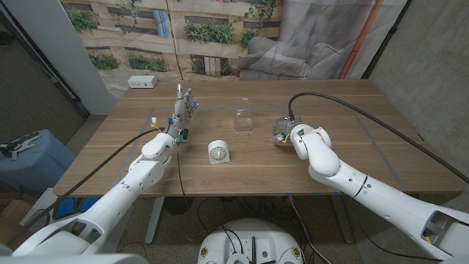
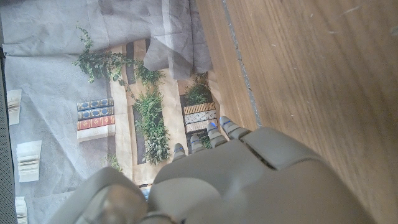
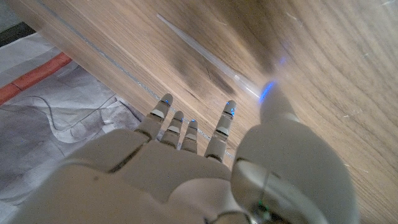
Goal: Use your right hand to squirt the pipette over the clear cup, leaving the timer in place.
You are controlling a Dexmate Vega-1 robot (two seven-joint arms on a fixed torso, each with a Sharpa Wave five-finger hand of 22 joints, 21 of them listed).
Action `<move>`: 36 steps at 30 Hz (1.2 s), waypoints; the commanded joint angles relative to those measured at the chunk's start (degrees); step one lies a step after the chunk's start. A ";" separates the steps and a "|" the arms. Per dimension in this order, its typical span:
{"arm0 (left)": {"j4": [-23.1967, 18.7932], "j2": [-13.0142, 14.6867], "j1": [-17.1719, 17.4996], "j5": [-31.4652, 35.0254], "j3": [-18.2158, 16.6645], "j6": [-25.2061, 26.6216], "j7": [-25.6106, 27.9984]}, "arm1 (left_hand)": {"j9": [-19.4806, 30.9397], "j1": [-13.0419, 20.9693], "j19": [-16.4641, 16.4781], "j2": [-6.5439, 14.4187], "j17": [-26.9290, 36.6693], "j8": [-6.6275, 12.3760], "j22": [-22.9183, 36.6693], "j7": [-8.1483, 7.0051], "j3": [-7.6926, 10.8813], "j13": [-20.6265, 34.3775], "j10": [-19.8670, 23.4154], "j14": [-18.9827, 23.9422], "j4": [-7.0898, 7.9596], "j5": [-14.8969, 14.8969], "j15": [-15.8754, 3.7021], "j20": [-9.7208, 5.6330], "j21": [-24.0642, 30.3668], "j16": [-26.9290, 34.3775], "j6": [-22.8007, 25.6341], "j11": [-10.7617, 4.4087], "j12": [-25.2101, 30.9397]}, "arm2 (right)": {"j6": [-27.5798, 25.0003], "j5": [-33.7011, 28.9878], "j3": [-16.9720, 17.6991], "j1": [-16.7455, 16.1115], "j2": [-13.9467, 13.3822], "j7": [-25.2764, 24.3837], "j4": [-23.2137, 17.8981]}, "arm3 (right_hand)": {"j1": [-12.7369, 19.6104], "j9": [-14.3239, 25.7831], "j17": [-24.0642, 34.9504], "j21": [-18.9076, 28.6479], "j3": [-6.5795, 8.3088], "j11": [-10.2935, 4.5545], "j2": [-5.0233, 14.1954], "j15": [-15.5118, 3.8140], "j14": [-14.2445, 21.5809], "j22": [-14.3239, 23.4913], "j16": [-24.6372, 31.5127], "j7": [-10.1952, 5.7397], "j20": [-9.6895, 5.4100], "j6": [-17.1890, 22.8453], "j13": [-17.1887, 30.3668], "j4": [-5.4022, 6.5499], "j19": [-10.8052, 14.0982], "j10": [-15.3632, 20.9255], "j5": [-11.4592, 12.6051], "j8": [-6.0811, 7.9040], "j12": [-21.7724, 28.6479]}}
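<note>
Over the wooden desk (image 1: 352, 147) from the head camera: clear, ribbed plastic cup (image 1: 242, 117) upright near the middle, towards the far edge. Round white timer (image 1: 218, 152) with a pale dial just nearer the front edge, a little to the cup's left, apart from it. Small white box (image 1: 142, 82) at the far left corner.

Right hand (image 1: 284, 133) down on the desk right of the cup, mostly hidden behind its own white wrist from up here; no telling the fingers in this view. From the right wrist camera, though: thin clear plastic pipette (image 3: 205, 57) lying flat on the wood grain just beyond the right hand (image 3: 186, 155), a slim tapering tube, long axis running diagonally across the desk, narrow tip pointing away from the hand. Fingertips (image 3: 165, 102) side by side and slightly apart, thumb out to one side near the pipette's thicker end; touching it or not, cannot tell. Nothing clamped.

Left hand (image 1: 183, 111) standing on edge towards the desk's left side, fingers straight, close together, pointing to the far edge. Left wrist camera: grey knuckles of the left hand (image 2: 236, 180) over bare wood, holding nothing.
</note>
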 commanded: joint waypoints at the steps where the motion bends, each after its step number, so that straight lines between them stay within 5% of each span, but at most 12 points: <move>1: -0.07 0.01 0.02 -0.01 -0.02 0.03 0.01 | 0.14 -0.09 -0.37 2.54 0.09 0.36 0.14 -0.32 -0.28 0.31 -0.19 -0.49 0.03 0.31 -6.57 -5.24 0.30 0.32 -0.25 -0.07 0.24 | -0.77 -0.31 0.10 -1.46 0.27 -5.03 0.85 | 1.61 0.30 0.29 0.30 0.35 -0.13 -0.08 -0.36 1.22 0.18 0.62 0.00 -0.12 1.90 0.18 -0.08 0.98 1.27 -0.55 0.97 0.72; 17: -0.08 0.01 0.02 -0.01 -0.02 0.04 0.01 | 0.13 -0.08 -0.37 2.56 0.09 0.33 0.14 -0.33 -0.27 0.31 -0.20 -0.46 0.03 0.31 -6.56 -5.23 0.30 0.33 -0.30 0.00 0.23 | -0.61 1.62 0.25 -2.39 0.31 -11.14 1.68 | 4.91 0.86 0.66 0.42 1.06 -0.57 -0.16 -2.40 3.79 0.17 1.73 -0.10 -1.32 7.77 0.18 0.11 3.27 4.74 -1.11 3.72 1.36; 36: -0.05 0.00 0.01 -0.01 -0.01 0.04 0.01 | 0.13 -0.07 -0.31 2.56 0.09 0.33 0.14 -0.33 -0.27 0.31 -0.15 -0.46 0.02 0.31 -6.60 -5.25 0.32 0.33 -0.31 -0.15 0.25 | -0.51 2.56 -1.01 -1.37 -0.06 -12.10 2.98 | 7.23 1.06 1.07 0.33 1.84 -1.29 0.85 -3.54 4.62 0.18 2.27 -0.20 -2.17 11.79 0.15 0.13 4.32 6.52 -1.26 5.38 1.48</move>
